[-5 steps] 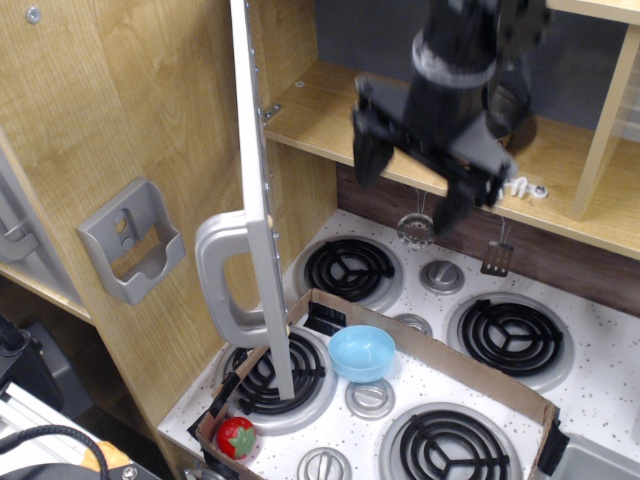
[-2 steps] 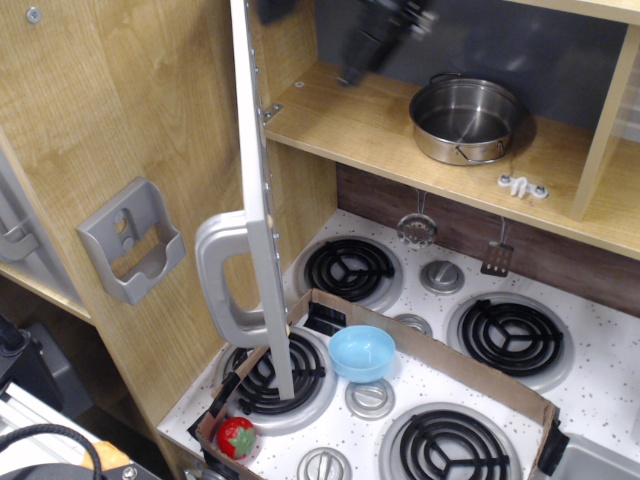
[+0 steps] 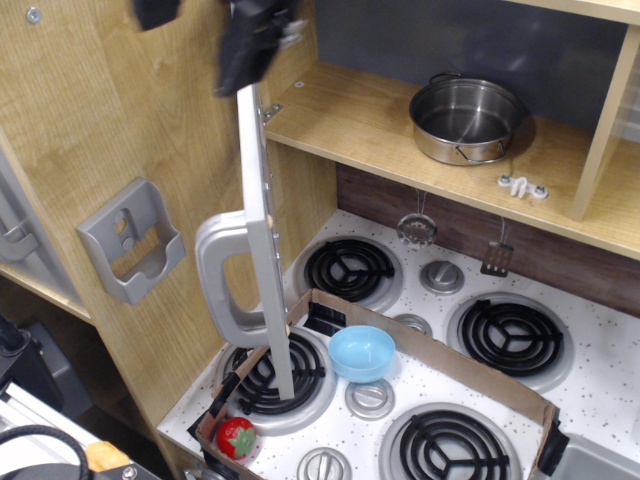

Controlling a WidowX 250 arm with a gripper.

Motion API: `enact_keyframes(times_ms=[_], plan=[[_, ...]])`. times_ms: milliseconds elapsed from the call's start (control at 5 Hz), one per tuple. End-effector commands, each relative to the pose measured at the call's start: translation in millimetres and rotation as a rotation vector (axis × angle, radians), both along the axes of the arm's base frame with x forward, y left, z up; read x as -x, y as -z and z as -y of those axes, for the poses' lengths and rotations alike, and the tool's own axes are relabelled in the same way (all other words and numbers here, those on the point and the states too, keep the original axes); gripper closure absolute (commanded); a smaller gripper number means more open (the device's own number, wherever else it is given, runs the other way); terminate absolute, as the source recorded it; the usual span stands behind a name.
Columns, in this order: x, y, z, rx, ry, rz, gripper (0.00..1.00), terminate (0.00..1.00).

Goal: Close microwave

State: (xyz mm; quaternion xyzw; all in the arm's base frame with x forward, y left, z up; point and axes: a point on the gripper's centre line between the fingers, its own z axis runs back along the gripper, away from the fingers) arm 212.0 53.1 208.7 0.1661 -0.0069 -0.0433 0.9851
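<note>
Wooden toy kitchen: microwave door (image 3: pixel 262 240) open, end effector (image 3: pixel 255 40) above it.

Grey plastic microwave (image 3: pixel 262 250), shiny metal pot (image 3: pixel 467 121)

Grey microwave door (image 3: pixel 262 240) (light-wood cabinet), pale-blue bowl (image 3: pixel 361 352), red strawberry (image 3: pixel 236 437).
</note>
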Motion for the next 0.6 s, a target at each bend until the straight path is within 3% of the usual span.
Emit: enact_keyframes(times_ms=[0,400], plan=[[10,27,-30,0.004,0.002,0.015,0.00,0.00],[-2,70,-41,0.069,0.059,0.058,0.00,0.00]])
